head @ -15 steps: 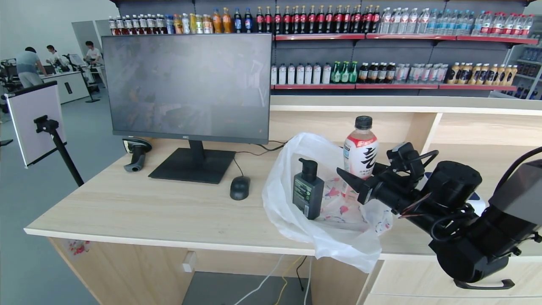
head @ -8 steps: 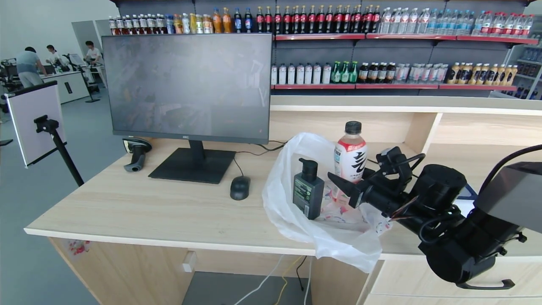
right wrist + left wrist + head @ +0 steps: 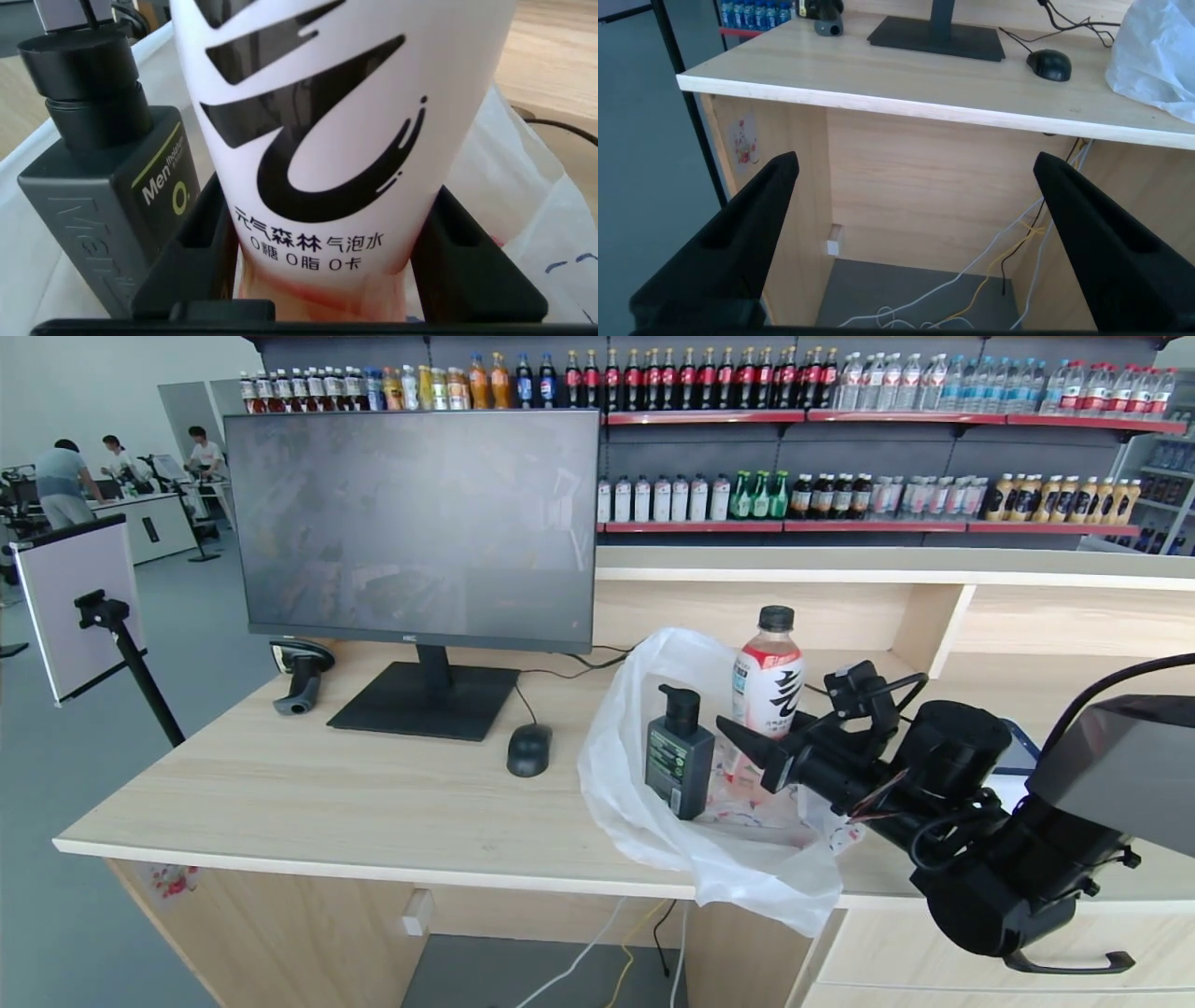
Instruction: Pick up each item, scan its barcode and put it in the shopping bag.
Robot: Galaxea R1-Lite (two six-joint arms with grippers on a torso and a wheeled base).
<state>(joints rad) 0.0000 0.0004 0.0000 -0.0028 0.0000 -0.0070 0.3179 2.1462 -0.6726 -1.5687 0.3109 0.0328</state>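
Observation:
My right gripper (image 3: pixel 758 747) is shut on a white drink bottle (image 3: pixel 767 683) with a black cap and red band, held upright over the white plastic shopping bag (image 3: pixel 709 859) on the counter. The wrist view has the bottle (image 3: pixel 336 140) clamped between both black fingers (image 3: pixel 192 266). A dark grey pump bottle (image 3: pixel 679 756) stands inside the bag beside it, and again (image 3: pixel 103 196) close by in the wrist view. The handheld barcode scanner (image 3: pixel 301 674) stands left of the monitor. My left gripper (image 3: pixel 915 243) is held open in front of and higher than the counter's front edge, empty.
A large monitor (image 3: pixel 415 523) on its stand and a black mouse (image 3: pixel 529 749) sit on the wooden counter (image 3: pixel 308 793). A raised wooden ledge (image 3: pixel 934 569) runs behind the bag. Drink shelves (image 3: pixel 840 448) line the back wall. A panel on a tripod (image 3: pixel 75 607) stands at far left.
My right gripper has carried the bottle leftward and lower, settling it over the bag next to the pump bottle. The left arm has not moved.

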